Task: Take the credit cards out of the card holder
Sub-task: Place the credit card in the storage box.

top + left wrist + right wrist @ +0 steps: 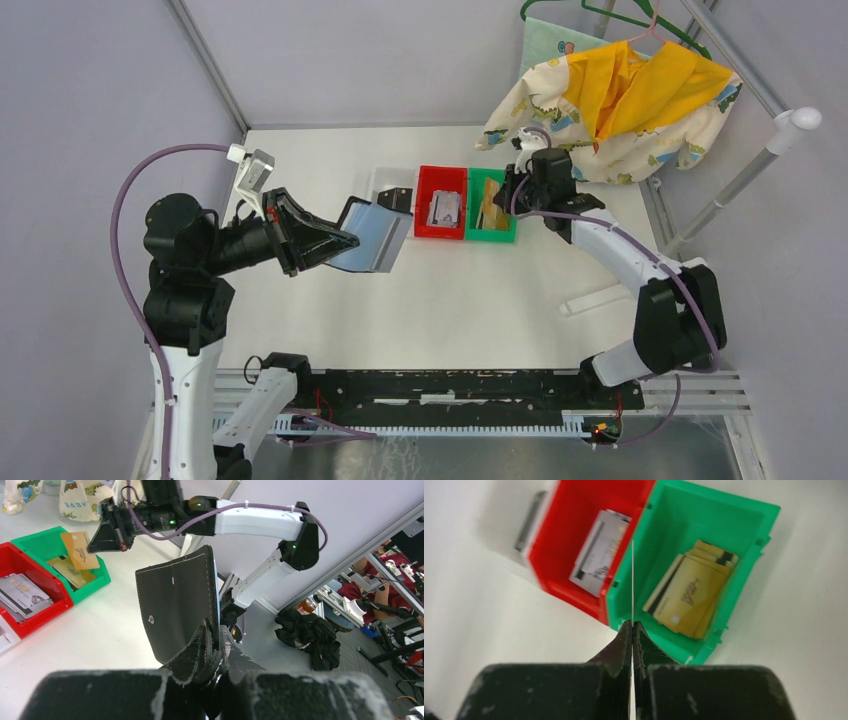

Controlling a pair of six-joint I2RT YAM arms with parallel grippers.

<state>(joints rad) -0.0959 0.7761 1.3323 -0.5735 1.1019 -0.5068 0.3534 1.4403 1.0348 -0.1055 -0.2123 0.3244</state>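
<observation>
My left gripper [342,240] is shut on the lower edge of the card holder [376,236], held open in the air with its blue-grey inside showing. The left wrist view shows its black outer cover [175,605] clamped in that gripper [215,632]. My right gripper [507,190] is shut on a tan-gold credit card [80,550] above the green bin [490,176]. In the right wrist view this card is a thin edge-on line [632,580] rising from the gripper [632,625]. More tan-gold cards [689,595] lie in the green bin [724,505]. Silvery-grey cards [601,550] lie in the red bin [574,515].
A white bin [385,180] with a dark item in it stands left of the red bin [441,172]. Children's clothes [620,100] hang on a rack at the back right. A white rail [590,298] lies on the table near the right arm.
</observation>
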